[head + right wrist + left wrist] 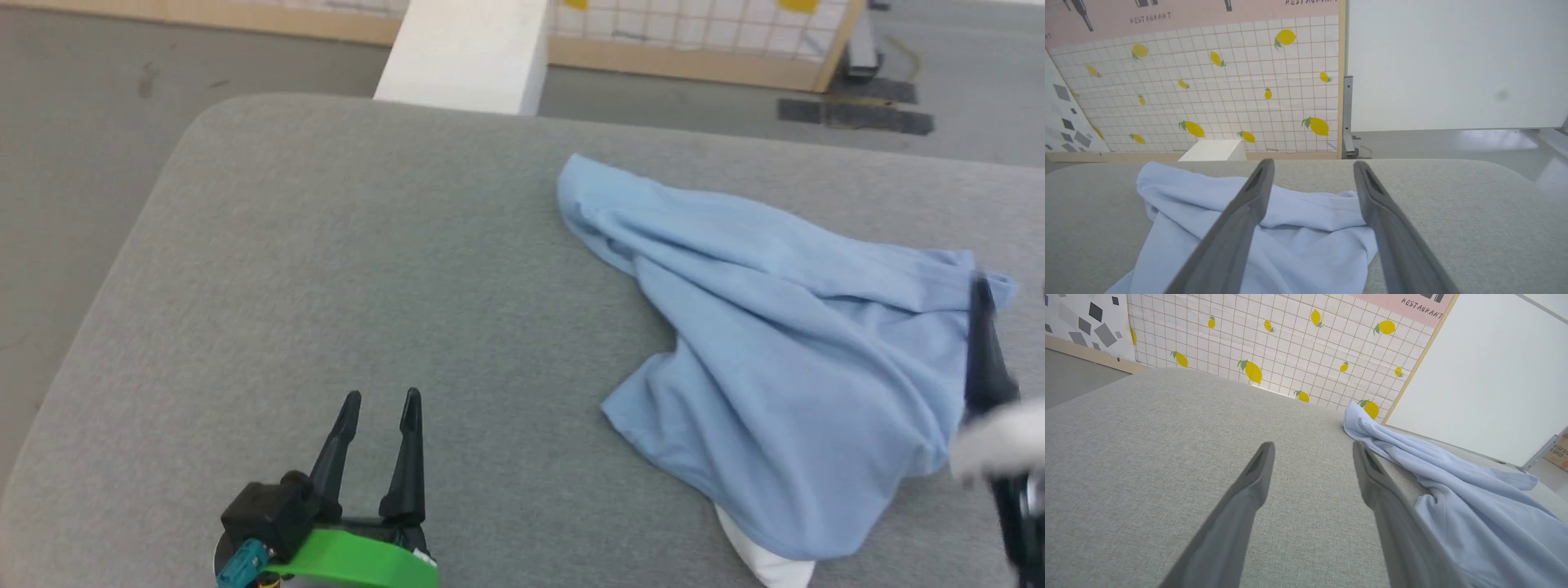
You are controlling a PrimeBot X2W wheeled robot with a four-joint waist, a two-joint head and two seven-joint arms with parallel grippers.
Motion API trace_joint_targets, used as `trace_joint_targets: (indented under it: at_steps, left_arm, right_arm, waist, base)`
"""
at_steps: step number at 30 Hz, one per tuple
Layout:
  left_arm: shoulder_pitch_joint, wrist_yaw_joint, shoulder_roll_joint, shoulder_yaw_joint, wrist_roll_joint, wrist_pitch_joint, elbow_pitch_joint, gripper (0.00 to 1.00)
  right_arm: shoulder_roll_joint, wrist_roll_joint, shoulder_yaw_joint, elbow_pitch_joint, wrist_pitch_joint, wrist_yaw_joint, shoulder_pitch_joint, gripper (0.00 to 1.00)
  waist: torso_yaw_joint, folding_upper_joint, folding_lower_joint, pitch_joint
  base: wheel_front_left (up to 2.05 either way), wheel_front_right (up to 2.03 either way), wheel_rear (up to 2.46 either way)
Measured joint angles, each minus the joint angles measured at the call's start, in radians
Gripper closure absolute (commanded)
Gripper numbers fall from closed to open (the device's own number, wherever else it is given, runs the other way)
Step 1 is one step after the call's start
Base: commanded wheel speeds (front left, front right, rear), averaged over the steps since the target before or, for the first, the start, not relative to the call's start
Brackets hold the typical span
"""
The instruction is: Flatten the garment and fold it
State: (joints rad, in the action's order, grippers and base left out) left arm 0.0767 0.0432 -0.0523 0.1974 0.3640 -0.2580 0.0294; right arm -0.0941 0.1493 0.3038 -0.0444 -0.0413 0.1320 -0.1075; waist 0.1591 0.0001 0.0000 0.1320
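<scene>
One light blue soft cotton shirt (pixel 784 343), crumpled and unfolded, lies on the right half of the grey fabric-topped counter (pixel 326 245), with a white inner layer (pixel 767 567) showing at its near edge. Left pincer (pixel 381 398): fingers apart, nothing held, over bare counter well to the left of the shirt. Right pincer (pixel 1313 163): fingers apart, above the shirt's right edge, clamping nothing.

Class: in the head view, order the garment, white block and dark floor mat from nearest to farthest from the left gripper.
1. Garment, right of the left gripper.
2. White block, ahead and slightly right.
3. Dark floor mat, far right, on the floor.
</scene>
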Motion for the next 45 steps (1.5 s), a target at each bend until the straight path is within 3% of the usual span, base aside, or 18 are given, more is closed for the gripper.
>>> trace_joint_targets:
  at_steps: [5,9,12,18,21,30,36,45]
  left_arm:
    - [0.03,0.01,0.0,-0.002,-0.002,0.0,0.001,0.0]
    - [0.052,0.018,0.0,-0.004,-0.002,0.0,-0.001,0.0]
    - [0.056,0.018,0.0,-0.018,-0.006,0.0,-0.001,0.0]
    - [0.02,0.026,-0.009,0.001,-0.035,0.016,-0.002,0.0]
    - [-0.067,0.041,-0.025,0.039,-0.039,0.105,-0.007,0.0]
    - [-0.351,0.074,-0.043,0.241,-0.006,0.618,-0.123,0.0]
    - [-0.475,0.08,-0.02,0.339,0.044,0.746,-0.203,0.0]
    - [-0.603,0.081,-0.02,0.452,0.021,0.83,-0.384,0.0]
  right_arm:
    - [0.042,-0.017,0.047,-0.073,0.117,0.0,0.18,0.0]
    - [0.042,0.106,0.064,0.011,0.216,0.0,0.267,0.0]
    - [0.043,0.159,0.058,0.068,0.257,0.0,0.282,0.0]
    - [0.043,0.157,0.062,0.086,0.281,0.0,0.26,0.0]
    - [0.043,0.151,0.072,0.088,0.289,0.0,0.242,0.0]
    - [0.044,0.153,0.044,0.106,0.293,0.0,0.216,0.0]
    - [0.044,0.154,0.03,0.109,0.293,0.0,0.179,0.0]
    - [0.044,0.156,0.02,0.115,0.297,0.0,0.138,0.0]
  waist:
    - [-0.031,0.0,0.0,-0.024]
    - [-0.047,0.0,0.0,-0.034]
    - [-0.06,0.0,0.0,-0.038]
    - [-0.086,0.0,0.0,-0.039]
    - [-0.088,0.0,0.0,-0.031]
    - [-0.085,0.0,0.0,0.024]
    - [-0.088,0.0,0.0,0.085]
    - [-0.106,0.0,0.0,0.168]
  base:
    - [0.0,0.0,0.0]
    - [0.0,0.0,0.0]
    - [0.0,0.0,0.0]
    - [0.0,0.0,0.0]
    - [0.0,0.0,0.0]
    - [0.0,0.0,0.0]
    - [0.0,0.0,0.0]
    - [0.0,0.0,0.0]
